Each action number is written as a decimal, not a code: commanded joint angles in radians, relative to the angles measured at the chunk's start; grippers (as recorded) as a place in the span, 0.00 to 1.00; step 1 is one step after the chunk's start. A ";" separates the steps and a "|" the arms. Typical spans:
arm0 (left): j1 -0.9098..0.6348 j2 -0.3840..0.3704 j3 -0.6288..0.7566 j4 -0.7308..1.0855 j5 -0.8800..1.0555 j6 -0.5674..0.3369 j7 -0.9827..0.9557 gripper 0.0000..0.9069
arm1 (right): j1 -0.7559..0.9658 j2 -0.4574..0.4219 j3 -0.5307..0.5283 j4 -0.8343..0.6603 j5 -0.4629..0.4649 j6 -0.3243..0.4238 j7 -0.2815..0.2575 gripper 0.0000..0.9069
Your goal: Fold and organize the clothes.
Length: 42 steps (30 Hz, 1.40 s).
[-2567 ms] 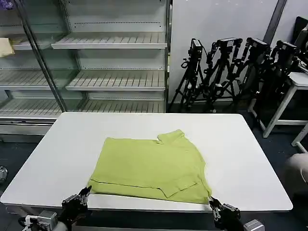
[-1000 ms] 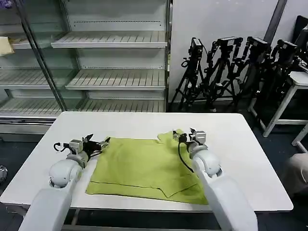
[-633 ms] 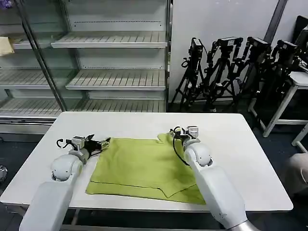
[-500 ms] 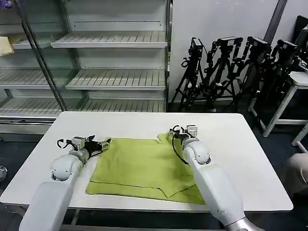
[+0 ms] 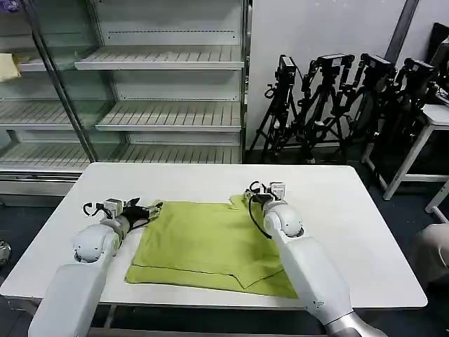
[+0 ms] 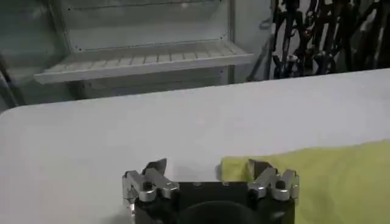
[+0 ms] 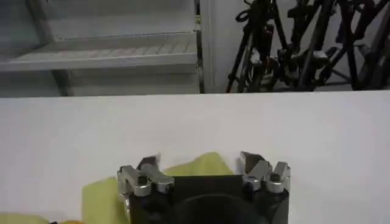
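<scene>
The clothes are one lime yellow-green T-shirt (image 5: 210,242), lying folded flat on the white table (image 5: 351,210), with a sleeve tip poking out at its far right corner. My left gripper (image 5: 151,208) stands open at the shirt's far left corner. In the left wrist view that gripper (image 6: 207,167) has the shirt's corner (image 6: 317,176) beside one finger (image 6: 259,167). My right gripper (image 5: 256,196) is open low over the sleeve tip. In the right wrist view the sleeve tip (image 7: 201,167) lies between the spread fingers of that gripper (image 7: 198,161).
Empty metal shelves (image 5: 168,116) stand behind the table, with a pale cloth (image 5: 7,67) on one at far left. Black tripods (image 5: 337,105) and a second white table (image 5: 435,119) are at the back right. Bare tabletop surrounds the shirt.
Both arms came up from the table's front edge to the shirt's far corners. Over the last second the right gripper edged left and the left gripper edged toward the shirt; both stayed open.
</scene>
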 commanded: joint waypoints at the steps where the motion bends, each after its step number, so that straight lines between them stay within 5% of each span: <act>1: -0.013 -0.005 0.010 0.008 -0.008 0.002 0.000 0.93 | 0.008 0.003 -0.002 -0.012 0.007 0.000 0.003 0.12; 2: -0.013 -0.006 0.012 0.010 -0.004 0.002 -0.003 0.06 | 0.007 0.003 -0.002 -0.012 0.007 0.000 0.004 0.01; 3: -0.012 -0.008 0.012 0.011 -0.003 0.002 0.000 0.02 | 0.007 0.003 -0.002 -0.012 0.011 0.000 0.007 0.00; 24: 0.011 -0.012 0.013 0.002 -0.007 0.001 0.036 0.02 | 0.000 -0.006 0.007 -0.009 0.027 0.002 -0.008 0.00; 30: 0.013 -0.010 0.000 -0.006 -0.024 0.000 0.043 0.02 | -0.015 -0.019 0.012 0.021 0.002 0.056 -0.074 0.00; 42: 0.109 0.005 -0.061 -0.151 -0.078 -0.022 0.002 0.02 | -0.150 -0.100 0.017 0.287 0.024 0.029 -0.052 0.00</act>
